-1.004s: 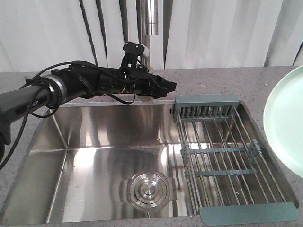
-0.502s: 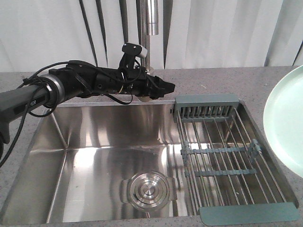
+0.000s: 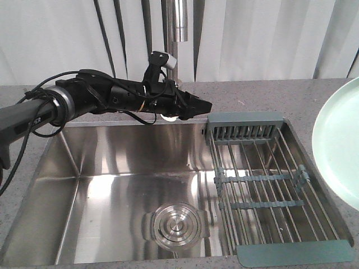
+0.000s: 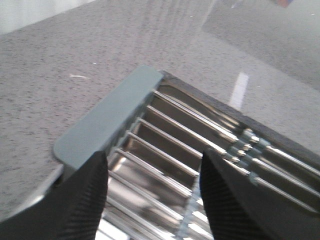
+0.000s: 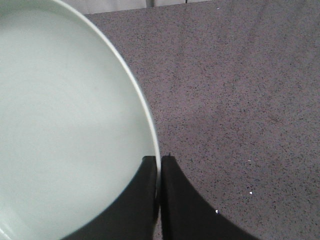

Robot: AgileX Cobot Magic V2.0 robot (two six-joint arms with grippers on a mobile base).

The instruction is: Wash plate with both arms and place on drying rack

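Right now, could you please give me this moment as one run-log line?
left gripper: open, pointed at drying rack | right gripper: shut on plate rim

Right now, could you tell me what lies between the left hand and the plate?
In the front-facing view, the slotted end of the drying rack and a strip of countertop separate the left hand from the plate.

White pleated curtains hang behind, a steel faucet drops down, and grey speckled tabletop frames the gleaming steel sink.
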